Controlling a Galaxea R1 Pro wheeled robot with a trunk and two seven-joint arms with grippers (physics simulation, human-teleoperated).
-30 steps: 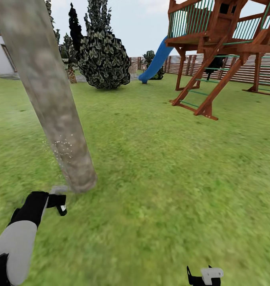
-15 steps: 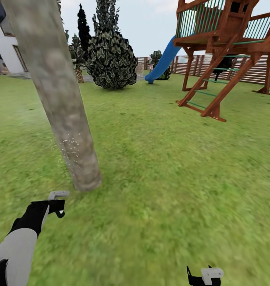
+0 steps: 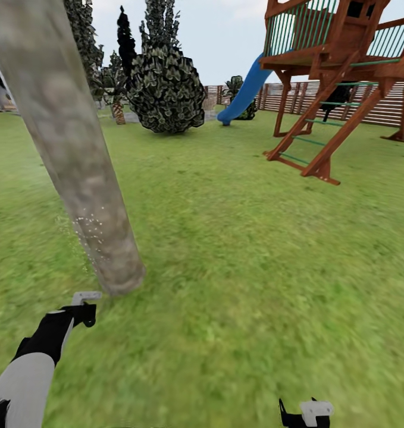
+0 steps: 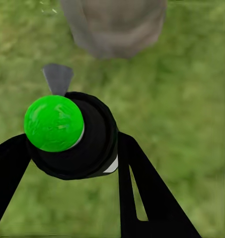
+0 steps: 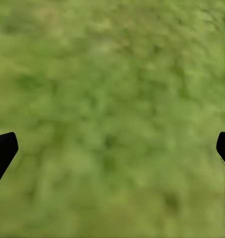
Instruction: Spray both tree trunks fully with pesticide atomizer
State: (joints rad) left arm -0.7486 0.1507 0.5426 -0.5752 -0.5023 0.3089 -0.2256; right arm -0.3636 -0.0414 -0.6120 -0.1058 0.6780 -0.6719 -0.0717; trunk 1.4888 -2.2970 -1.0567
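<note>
While our left gripper [image 3: 83,306] hangs low over the grass, just short of the foot of the tree trunk [image 3: 71,148], it is clenched around the pesticide atomizer [image 4: 72,136]. Along our left wrist view we see the black bottle end-on between the two dark fingers [image 4: 142,193], its bright green spot [image 4: 53,123] turned toward the camera and a small grey nozzle tip [image 4: 57,78] pointing toward the trunk's base [image 4: 114,25] beyond. From our head view the atomizer itself is too small to make out; only a pale grey piece [image 3: 85,295] shows at the gripper's tip.

That trunk leans across the left of our head view, mottled grey-beige and brown, wide against our black-and-white left arm [image 3: 32,362]. Fine white specks of pesticide [image 3: 90,235] dot its lower part, some scattered just off its left edge.

Our right gripper [image 3: 306,413] sits at the bottom edge of the head view, well apart from the trunk. Its wrist view looks straight down on blurry green floor [image 5: 112,119], with the two dark fingertips [image 5: 3,148] far apart at either edge and nothing between them, so it is released.

Farther off we see a round dark bush [image 3: 169,89], a blue slide [image 3: 243,92] on a wooden play tower [image 3: 338,59], and a slatted fence [image 3: 374,107].
</note>
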